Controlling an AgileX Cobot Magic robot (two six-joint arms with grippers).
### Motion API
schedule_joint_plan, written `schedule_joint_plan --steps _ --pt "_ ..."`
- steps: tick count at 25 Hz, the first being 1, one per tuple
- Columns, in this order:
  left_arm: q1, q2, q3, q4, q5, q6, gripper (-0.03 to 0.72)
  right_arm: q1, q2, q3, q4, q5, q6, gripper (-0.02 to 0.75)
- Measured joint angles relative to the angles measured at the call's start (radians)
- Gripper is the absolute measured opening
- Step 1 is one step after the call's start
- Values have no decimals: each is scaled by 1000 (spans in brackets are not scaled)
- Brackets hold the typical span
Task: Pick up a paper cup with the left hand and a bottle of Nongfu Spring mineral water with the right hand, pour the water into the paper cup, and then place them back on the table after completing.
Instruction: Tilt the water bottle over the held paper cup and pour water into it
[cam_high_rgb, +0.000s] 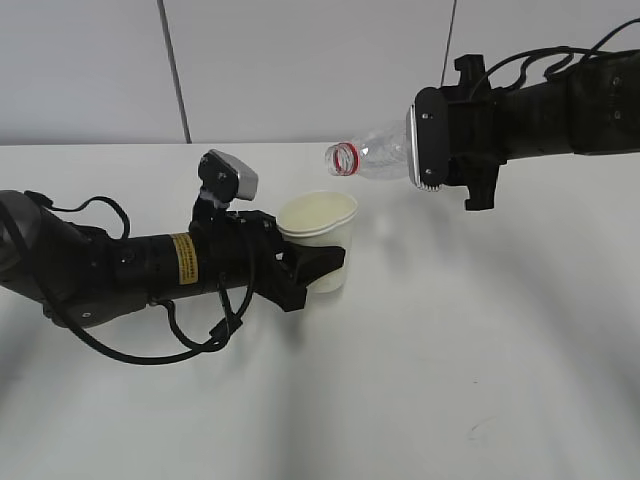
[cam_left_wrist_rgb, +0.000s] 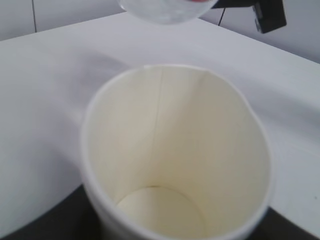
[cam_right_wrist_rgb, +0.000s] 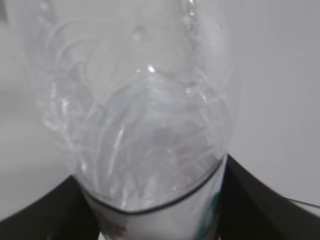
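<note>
My left hand, the black arm with the yellow sticker, is shut on a white paper cup and holds it upright just above the table. The cup fills the left wrist view; its inside looks dry. My right hand is shut on a clear plastic bottle, tipped on its side with its red-ringed open mouth pointing left, above and right of the cup's rim. The bottle fills the right wrist view. No stream of water shows. The bottle's mouth edge shows at the top of the left wrist view.
The white table stretches round both arms. A grey wall with a vertical seam stands behind. Black cables loop under the left arm.
</note>
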Motion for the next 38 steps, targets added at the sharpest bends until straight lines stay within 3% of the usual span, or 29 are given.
schedule_joint_plan --steps 38 --pt "0 0 0 5 0 0 377 32 0 -17 -71 67 -2 438"
